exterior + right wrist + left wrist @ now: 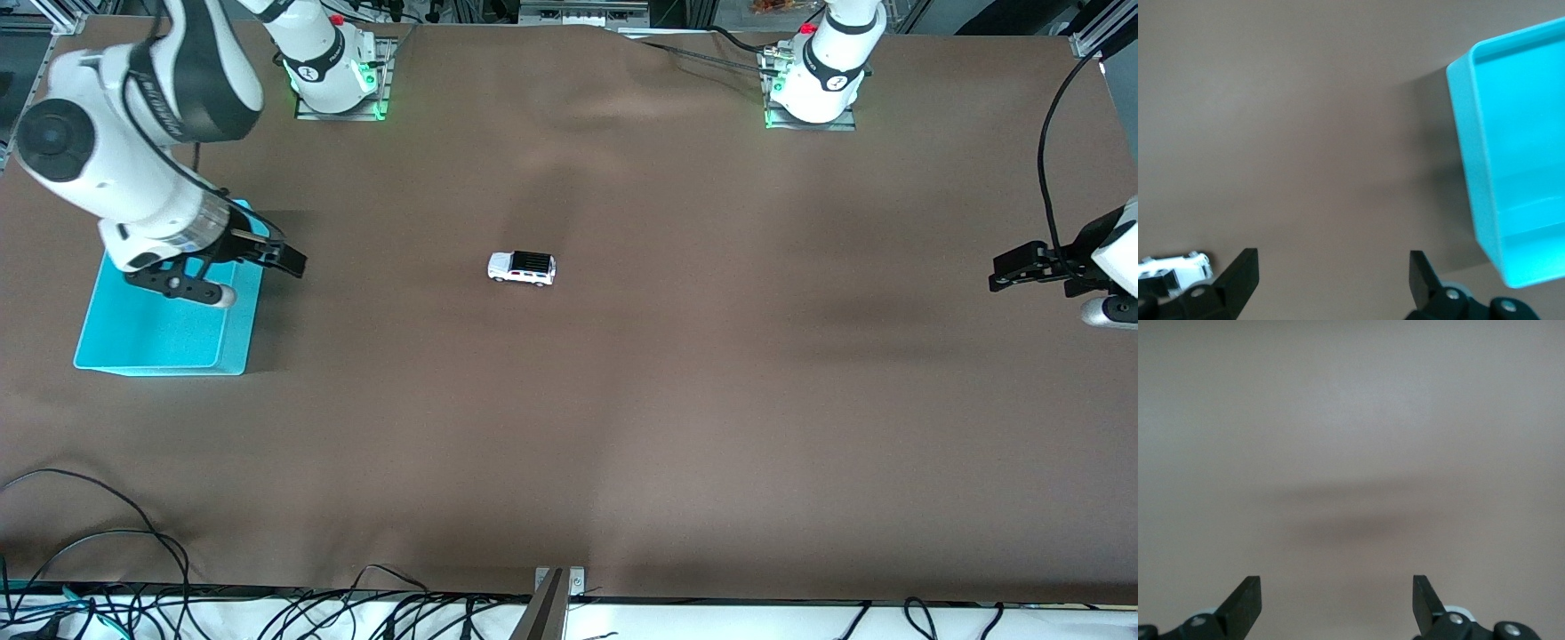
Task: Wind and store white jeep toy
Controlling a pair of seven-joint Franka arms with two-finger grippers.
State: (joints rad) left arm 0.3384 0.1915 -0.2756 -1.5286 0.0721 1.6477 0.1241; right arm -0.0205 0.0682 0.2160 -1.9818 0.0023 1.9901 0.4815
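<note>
- Black fingers of right hand (283, 258) spread, holding nothing; hand hangs over the edge of the cyan bin (160, 333) at the right arm's end.
- Left hand (1009, 267) also spread and bare, over brown surface (711, 400) at the left arm's end.
- White jeep toy (522, 268) upright on its wheels mid-surface, well apart from bin and both hands.

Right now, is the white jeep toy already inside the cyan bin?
No, the white jeep toy sits on the brown table cover mid-table, well apart from the cyan bin at the right arm's end.
</note>
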